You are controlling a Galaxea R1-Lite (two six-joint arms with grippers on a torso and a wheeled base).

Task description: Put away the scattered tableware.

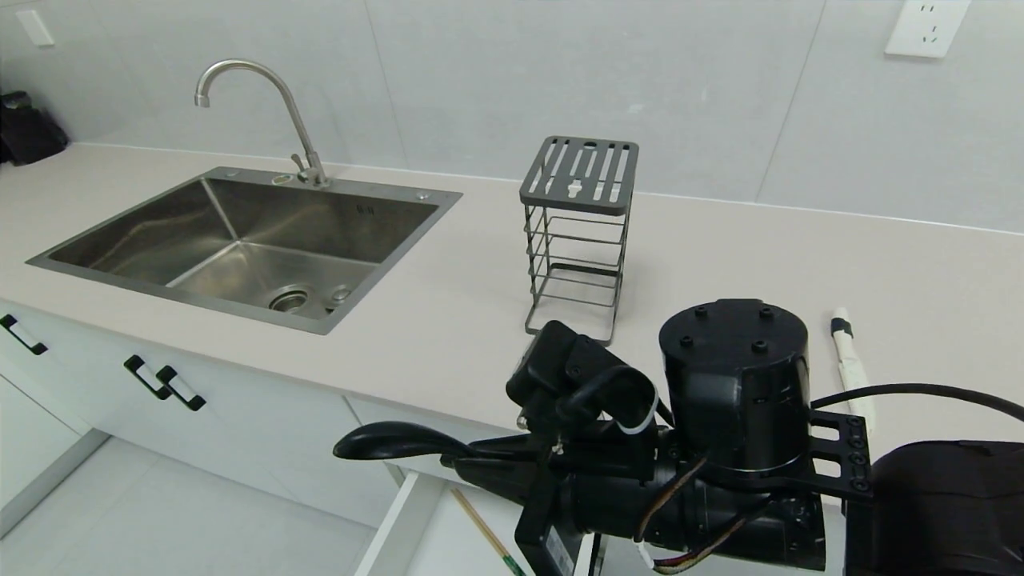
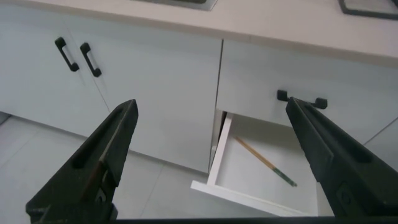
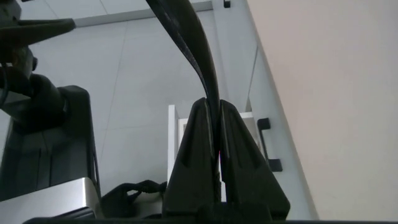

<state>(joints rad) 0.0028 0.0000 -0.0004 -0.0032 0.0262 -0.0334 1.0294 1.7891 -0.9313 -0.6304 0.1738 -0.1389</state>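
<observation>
Right gripper (image 3: 214, 112) clenched on the black, plastic-looking, long-handled spoon (image 1: 392, 441) above the open white drawer (image 2: 249, 186). I judge it light, stiff and slippery, best held mid-handle. Left gripper (image 2: 210, 106) released.

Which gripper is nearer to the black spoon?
Right. The right gripper is shut on the black spoon; the left gripper hangs open before the drawer, holding nothing.

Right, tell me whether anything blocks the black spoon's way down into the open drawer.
Nothing visible does. The right jaws are shut on the black spoon, held off the edge of the counter, roughly over the open drawer. Inside, a pair of chopsticks lies on the floor, with bare room beside it.
</observation>
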